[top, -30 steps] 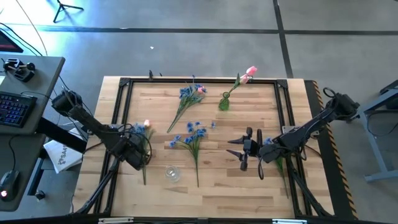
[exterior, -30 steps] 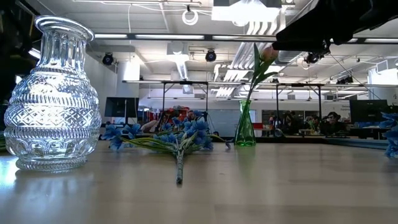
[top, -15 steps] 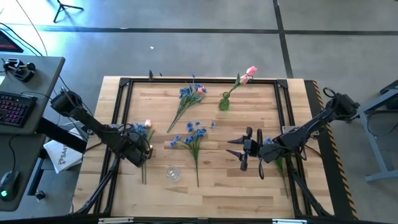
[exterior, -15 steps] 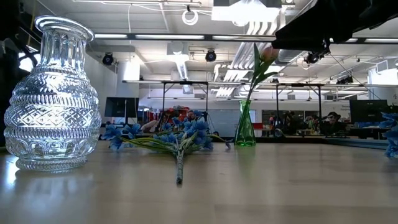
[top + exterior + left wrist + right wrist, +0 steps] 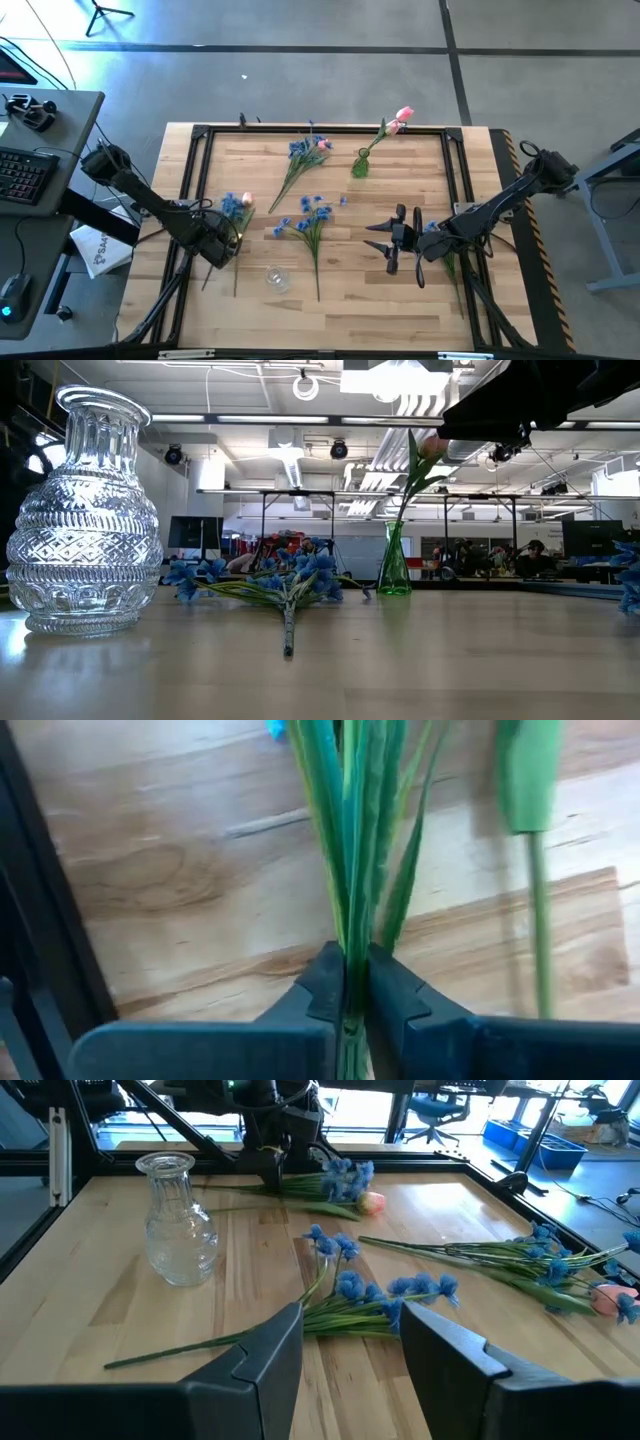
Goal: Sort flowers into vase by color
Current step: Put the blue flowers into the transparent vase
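My left gripper [image 5: 224, 246] is at the table's left edge, shut on the green stems [image 5: 352, 870] of a blue-blossomed flower [image 5: 232, 203]. A pink tulip head [image 5: 247, 199] lies beside that flower. My right gripper [image 5: 391, 243] hovers open over the table's right half, holding nothing. A loose blue bunch [image 5: 310, 215] lies on the middle of the table. Another bunch of blue and pink flowers [image 5: 306, 150] lies toward the far edge. A green vase [image 5: 360, 166] holds a pink tulip [image 5: 403, 117]. A clear glass vase [image 5: 277, 278] stands near the front. My left gripper pinches a bundle of thin green stems and leaves [image 5: 352, 948] between its two fingertips [image 5: 322, 982]. It comes at the stems from above, at a slant. The stems run on past the fingers toward the blossoms [image 5: 340, 1178]. I cannot tell whether the flower is off the table.
A black frame [image 5: 190, 190] borders the wooden table. A separate stem with a leaf [image 5: 530, 870] lies beside the held bundle. Some blue blossoms [image 5: 434, 228] show under my right arm. The clear vase [image 5: 85, 510] stands close to the low camera, left of the blue bunch [image 5: 290, 585].
My left gripper has shut on the stems at the table's left edge. The flowers there have shifted a little. The blue head sits slightly farther right, and the stem ends toward the near edge have spread apart. My right arm has kept still.
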`<state>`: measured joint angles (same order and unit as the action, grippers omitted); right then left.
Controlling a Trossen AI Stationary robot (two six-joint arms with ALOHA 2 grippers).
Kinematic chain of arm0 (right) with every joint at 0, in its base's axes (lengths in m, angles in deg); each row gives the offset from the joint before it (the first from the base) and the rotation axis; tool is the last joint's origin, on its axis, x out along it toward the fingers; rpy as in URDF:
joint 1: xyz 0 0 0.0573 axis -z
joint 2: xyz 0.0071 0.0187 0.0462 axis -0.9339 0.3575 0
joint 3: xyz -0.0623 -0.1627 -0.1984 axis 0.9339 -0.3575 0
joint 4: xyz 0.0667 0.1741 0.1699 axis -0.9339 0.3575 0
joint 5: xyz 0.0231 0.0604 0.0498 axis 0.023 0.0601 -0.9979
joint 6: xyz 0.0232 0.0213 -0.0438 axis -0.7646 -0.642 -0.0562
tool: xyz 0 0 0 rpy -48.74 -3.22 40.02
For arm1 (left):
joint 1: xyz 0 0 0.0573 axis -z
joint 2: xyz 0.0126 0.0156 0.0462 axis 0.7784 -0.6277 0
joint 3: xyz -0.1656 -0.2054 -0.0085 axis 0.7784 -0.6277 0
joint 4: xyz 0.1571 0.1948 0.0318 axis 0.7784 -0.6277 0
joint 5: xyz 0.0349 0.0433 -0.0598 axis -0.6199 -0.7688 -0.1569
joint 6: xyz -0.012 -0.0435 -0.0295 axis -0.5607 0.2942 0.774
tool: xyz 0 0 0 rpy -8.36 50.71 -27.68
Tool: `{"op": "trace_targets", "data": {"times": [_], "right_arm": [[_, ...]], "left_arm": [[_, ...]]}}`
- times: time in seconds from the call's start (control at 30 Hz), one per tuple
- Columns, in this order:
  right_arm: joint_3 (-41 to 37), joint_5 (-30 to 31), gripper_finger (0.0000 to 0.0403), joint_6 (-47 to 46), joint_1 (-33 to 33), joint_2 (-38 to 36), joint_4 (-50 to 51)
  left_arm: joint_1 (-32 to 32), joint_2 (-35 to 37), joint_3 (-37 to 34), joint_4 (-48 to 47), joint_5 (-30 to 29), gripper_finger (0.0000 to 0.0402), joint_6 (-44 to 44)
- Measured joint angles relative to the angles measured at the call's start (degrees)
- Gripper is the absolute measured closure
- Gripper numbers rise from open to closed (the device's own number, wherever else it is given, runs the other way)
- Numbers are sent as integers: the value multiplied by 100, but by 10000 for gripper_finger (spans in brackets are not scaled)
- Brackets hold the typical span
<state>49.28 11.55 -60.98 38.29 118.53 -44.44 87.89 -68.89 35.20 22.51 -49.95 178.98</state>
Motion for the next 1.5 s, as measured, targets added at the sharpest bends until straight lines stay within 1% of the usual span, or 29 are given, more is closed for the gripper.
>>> {"op": "trace_targets", "data": {"times": [0.13,0.2,0.3,0.37,0.43,0.57,0.63,0.7,0.77,0.8,0.87,0.93,1.0,1.07,1.1,1.13,1.17,1.23,1.37,1.5], "right_arm": [[0,0,238,2,0,0,0],[0,0,238,0,0,0,-1],[0,0,238,0,0,0,-2],[0,0,238,0,0,0,-22],[0,1,238,0,0,0,-91],[0,1,238,39,0,0,-193],[0,0,238,41,0,0,-210],[0,0,238,11,2,0,-212],[0,0,238,-2,2,0,-214],[0,1,238,-1,0,0,-214],[0,0,238,-1,0,0,-216],[0,0,238,-2,2,0,-216],[0,0,238,-2,0,0,-216],[0,0,238,-2,1,0,-216],[0,1,238,-2,0,0,-219],[0,2,238,-2,0,0,-219],[0,0,238,-2,2,0,-219],[0,2,238,-2,2,0,-219],[0,1,238,-2,2,0,-219],[0,0,238,-2,0,0,-219]], "left_arm": [[286,381,119,-66,-230,396,73],[446,551,221,-211,-524,398,115],[639,773,473,-371,-1439,398,21],[715,915,713,-462,-2178,399,-356],[732,1049,986,-424,-2946,400,-1027],[728,1227,1597,-181,-4519,400,-2807],[728,1292,1855,248,-5102,400,-3868],[766,1340,2020,1003,-5407,400,-5072],[811,1374,2054,2111,-5431,400,-6421],[833,1375,2054,2729,-5318,400,-7124],[876,1320,2056,3922,-4850,401,-8400],[922,1168,2056,5044,-4109,401,-9623],[946,953,2056,5952,-3193,401,-10692],[942,714,2056,6559,-2333,401,-11527],[942,594,2052,6769,-2010,401,-11838],[943,474,2018,6996,-1826,401,-12053],[943,363,1968,7205,-1764,401,-12205],[933,191,1834,7532,-1774,401,-12352],[867,22,1528,7874,-2041,401,-12225],[801,70,1202,8154,-2273,401,-12130]]}}
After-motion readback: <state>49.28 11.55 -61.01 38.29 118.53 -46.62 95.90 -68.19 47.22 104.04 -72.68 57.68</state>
